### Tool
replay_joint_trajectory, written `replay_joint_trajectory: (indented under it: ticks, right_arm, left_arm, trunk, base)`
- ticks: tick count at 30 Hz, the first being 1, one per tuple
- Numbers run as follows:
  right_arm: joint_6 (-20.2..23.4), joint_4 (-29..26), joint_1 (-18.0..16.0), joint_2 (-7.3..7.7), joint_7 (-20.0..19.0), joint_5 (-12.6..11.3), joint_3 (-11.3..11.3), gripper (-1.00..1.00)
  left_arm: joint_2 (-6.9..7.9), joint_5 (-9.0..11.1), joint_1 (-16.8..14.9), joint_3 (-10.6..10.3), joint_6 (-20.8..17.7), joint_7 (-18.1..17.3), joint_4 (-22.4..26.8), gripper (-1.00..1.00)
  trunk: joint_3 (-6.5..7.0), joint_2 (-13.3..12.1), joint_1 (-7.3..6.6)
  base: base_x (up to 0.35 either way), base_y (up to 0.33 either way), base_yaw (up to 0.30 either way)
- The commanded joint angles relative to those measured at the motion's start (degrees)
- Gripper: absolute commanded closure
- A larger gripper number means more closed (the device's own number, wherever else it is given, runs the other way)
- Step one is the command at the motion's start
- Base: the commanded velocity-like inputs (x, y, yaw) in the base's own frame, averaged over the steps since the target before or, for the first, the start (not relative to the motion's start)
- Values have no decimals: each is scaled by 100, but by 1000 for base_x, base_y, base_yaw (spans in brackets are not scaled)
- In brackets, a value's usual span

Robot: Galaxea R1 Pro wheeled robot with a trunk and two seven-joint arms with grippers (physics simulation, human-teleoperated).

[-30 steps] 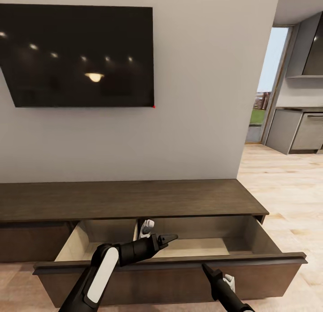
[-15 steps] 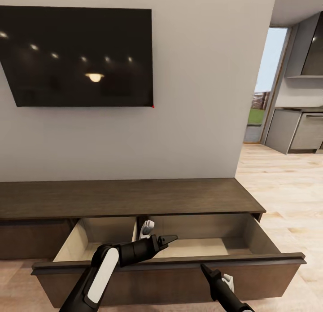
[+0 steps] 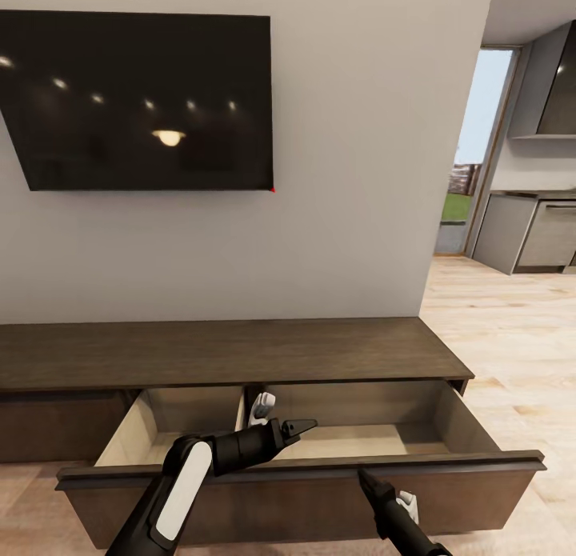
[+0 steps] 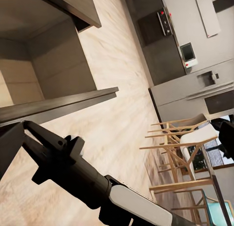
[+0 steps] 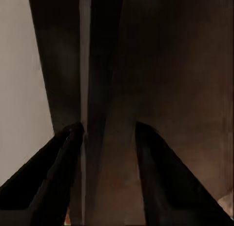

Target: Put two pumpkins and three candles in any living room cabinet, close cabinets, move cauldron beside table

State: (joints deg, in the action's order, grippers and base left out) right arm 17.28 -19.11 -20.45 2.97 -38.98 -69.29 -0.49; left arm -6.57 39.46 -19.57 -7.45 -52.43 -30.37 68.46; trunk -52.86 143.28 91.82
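Cabinet (image 3: 240,352) drawer (image 3: 304,460) stands open, visibly empty. Right gripper (image 5: 105,153) spread, holding nothing; left gripper (image 3: 298,426) state indeterminable. Closing remains outstanding.

Dark brown wood-grain cabinet (image 3: 232,352) with pale beige drawer insides (image 3: 360,440). Glossy black television (image 3: 140,100) on a light grey wall (image 3: 360,180). Pale streaked wood floor (image 3: 512,332); black arm with white panel (image 3: 184,480).

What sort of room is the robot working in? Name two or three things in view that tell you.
Most likely a living room in an open-plan home. A flat television hangs on the wall above a long, low wooden cabinet with one drawer pulled open. Kitchen units show to the right of the doorway.
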Motion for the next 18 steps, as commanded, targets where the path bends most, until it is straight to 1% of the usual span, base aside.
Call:
replay_joint_trajectory:
  ticks: [1, 18]
  right_arm:
    - [48, 8, -3, 1, -6, -41, -4, -100]
    - [48, 12, -3, 0, -14, -41, -4, -100]
  left_arm:
    - [-2, 0, -3, 6, -31, -12, 1, -100]
    - [-1, 0, -3, 6, -30, -12, -4, -100]
  trunk:
    - [-6, 2, -1]
    - [-6, 2, -1]
  base:
    - [0, 0, 0]
    - [0, 0, 0]
